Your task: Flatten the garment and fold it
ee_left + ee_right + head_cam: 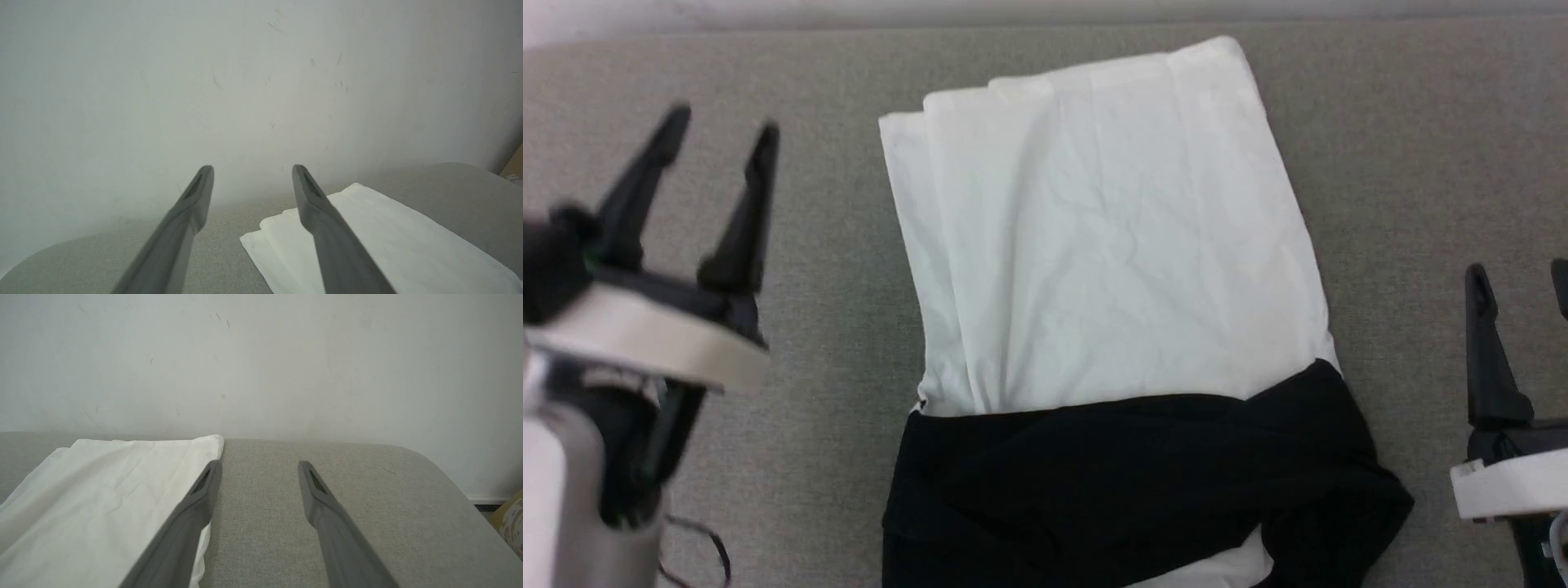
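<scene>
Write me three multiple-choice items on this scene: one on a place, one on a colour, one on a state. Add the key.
1. Where does the soft white-and-black long-sleeved garment lie?
A. On the grey fabric surface, between the left gripper and the right gripper
B. Hanging from the right gripper
C. Left of both grippers

2. What colour is the garment's broad band nearest the robot?
A. White
B. Black
C. Yellow

3. How do the left gripper's jaws stand?
A. Shut on the garment
B. Open, holding nothing
C. Shut on nothing

Key: 1 A, the head view shows it lying flat between the two grippers; 2 B, the band low in the head view is black; 3 B, the left wrist view shows a wide gap between the jaws with nothing in it.
</scene>
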